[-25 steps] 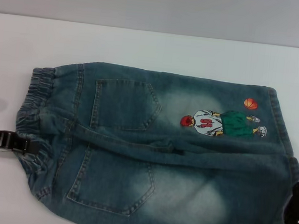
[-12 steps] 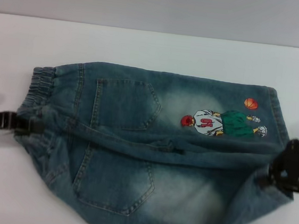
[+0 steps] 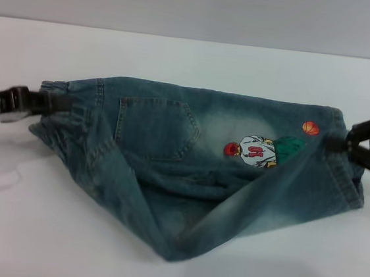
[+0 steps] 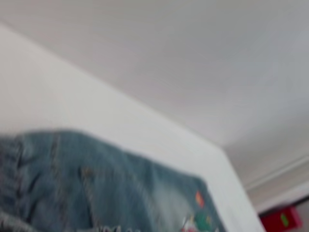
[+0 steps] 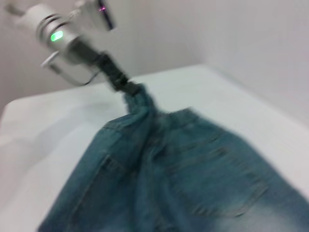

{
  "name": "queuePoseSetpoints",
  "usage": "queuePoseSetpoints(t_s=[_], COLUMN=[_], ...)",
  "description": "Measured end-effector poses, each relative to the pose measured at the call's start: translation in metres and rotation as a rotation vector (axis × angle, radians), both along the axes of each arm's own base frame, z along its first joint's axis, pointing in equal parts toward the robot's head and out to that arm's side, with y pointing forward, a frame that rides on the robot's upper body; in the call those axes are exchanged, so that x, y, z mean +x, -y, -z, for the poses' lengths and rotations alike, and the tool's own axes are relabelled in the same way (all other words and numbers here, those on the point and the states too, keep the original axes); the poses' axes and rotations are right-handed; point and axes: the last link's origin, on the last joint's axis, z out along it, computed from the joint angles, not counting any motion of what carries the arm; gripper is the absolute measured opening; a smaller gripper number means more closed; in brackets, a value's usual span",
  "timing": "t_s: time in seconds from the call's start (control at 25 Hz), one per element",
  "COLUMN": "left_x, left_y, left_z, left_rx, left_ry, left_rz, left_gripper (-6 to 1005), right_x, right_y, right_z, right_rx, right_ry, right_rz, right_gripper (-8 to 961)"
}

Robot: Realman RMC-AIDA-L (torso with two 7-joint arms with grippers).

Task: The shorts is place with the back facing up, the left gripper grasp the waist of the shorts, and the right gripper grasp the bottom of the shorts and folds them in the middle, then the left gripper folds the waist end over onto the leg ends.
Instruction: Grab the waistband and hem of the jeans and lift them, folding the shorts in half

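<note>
White counter (image 3: 193,60) carries the shorts (image 3: 188,172) mid-frame, the left tool (image 3: 48,101) clamped on the waist (image 3: 61,89) and the right tool (image 3: 343,143) pinching the bottom (near half sagging), so both should travel level, laying edge onto edge.

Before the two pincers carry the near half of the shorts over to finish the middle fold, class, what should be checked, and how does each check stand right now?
1. Left pincer on the waist: ok, denim bunched at its tip.
2. Right pincer on the bottom: ok, hem pulled up to it.
3. Shorts lifted along the near side: ok, near half hangs in a sagging V.
4. Far half flat on the table: ok, pocket smooth.
5. Patch clear of the fold: not ok, raised denim partly covers it.
6. Grip depth at each end: cannot tell.
</note>
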Motion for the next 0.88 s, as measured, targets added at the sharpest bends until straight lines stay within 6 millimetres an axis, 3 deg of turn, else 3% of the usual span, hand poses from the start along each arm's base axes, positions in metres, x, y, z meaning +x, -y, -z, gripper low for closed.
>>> queuePoseSetpoints(t_s=[0.36,0.88], left_x=[-0.006,-0.023], left_y=[-0.010,-0.030], left_z=[-0.008,-0.005], left_rx=[0.135,0.259], left_ry=[0.042,-0.052], left_rz=[-0.070,-0.187], left_gripper=[58,58], right_x=[0.025,0.041], right_y=[-0.018,-0.034], right_z=[0.006,0.011], right_rx=[0.201,0.334], right_ry=[-0.009,-0.003], right_rz=[0.161,0.278], right_gripper=[-2,-1])
